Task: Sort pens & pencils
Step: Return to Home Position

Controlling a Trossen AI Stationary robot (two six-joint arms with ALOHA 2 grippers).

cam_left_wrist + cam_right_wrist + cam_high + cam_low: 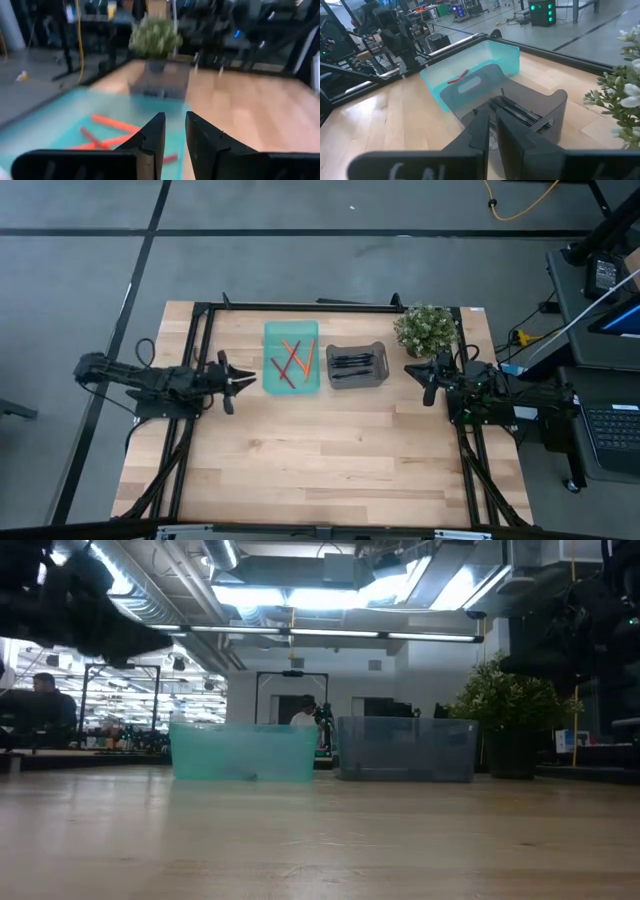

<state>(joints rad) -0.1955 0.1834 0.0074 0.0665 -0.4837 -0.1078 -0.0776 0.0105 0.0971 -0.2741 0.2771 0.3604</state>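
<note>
Presently, the left gripper's (174,117) fingers (152,137) stand close together with only a narrow gap, holding nothing. The gripper hangs just beside the green bin (291,325), on the bin's left side. The right gripper's (492,112) fingers (515,135) are nearly touching and also empty. It sits just right of the grey bin (381,348).

The pencils (292,360), orange and red, lie crossed inside the green bin. The pens (352,364), black, lie inside the grey bin. The two bins stand side by side, near the far edge of the table (320,470).

A potted plant (426,328) stands at the far right corner of the light wood surface. Grey floor (80,270) surrounds the table, and a yellow cable (520,208) crosses it. The low view shows ceiling lights (290,595) and a seated person (45,690) at the far left.
</note>
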